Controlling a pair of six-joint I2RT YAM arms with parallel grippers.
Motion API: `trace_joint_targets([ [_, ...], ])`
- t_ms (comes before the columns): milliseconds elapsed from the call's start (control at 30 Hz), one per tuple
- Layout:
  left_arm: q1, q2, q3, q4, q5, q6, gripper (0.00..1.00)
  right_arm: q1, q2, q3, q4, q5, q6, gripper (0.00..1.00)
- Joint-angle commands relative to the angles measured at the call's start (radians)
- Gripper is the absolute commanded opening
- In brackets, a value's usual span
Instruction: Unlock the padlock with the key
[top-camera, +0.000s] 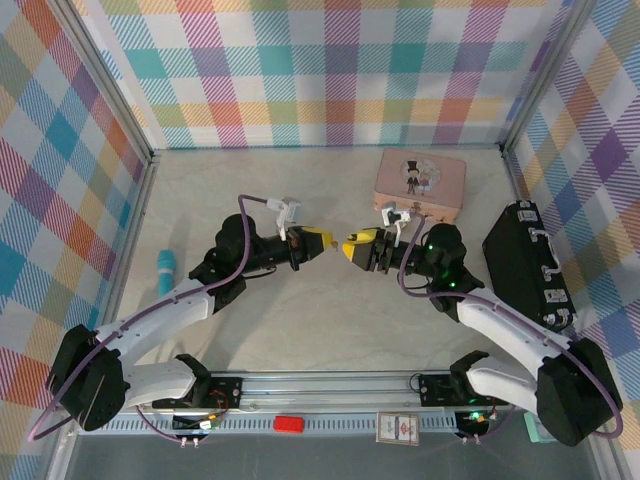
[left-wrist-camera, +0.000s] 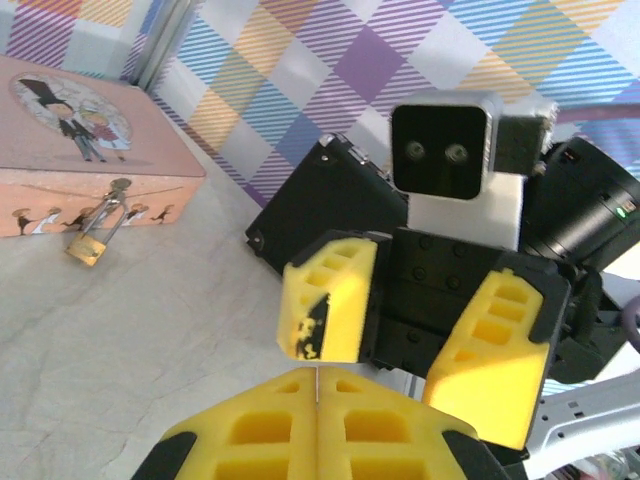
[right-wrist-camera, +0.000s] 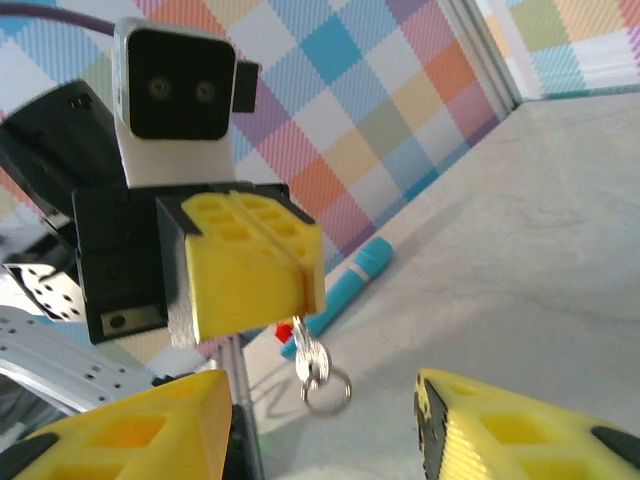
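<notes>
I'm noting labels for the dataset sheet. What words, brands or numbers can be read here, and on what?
No text can be read for certain.
pink tin: cartoon couple on the lid, any lettering too blurred to read.
padlock: any stamp too small to read.
key: no legible marking.
small card on the near rail: print too small to read.

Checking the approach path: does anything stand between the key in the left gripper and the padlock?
Nothing directly: the left wrist view sees the padlock hanging at the pink tin across bare table. The open right gripper faces the left gripper, which holds the key, beside that line.
</notes>
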Motion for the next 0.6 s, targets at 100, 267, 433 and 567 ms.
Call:
trace_joint_targets([
  [100,-0.023,-0.014,-0.006,0.137,-0.012,-0.052,0.0,-0.002,0.063,0.039,0.191,-0.082,0.11,0.48],
  [267,-0.03,0.0,0.005,0.165,-0.02,-0.09,0.0,-0.002,0.081,0.02,0.277,-0.094,0.148,0.43],
  [433,-0.039,0.005,0.015,0.171,-0.03,-0.111,0.0,-0.002,0.05,0.007,0.291,-0.093,0.155,0.38],
  [567,-0.042,0.017,0.021,0.181,-0.027,-0.123,0.0,-0.002,0.054,0.015,0.289,-0.103,0.159,0.3],
])
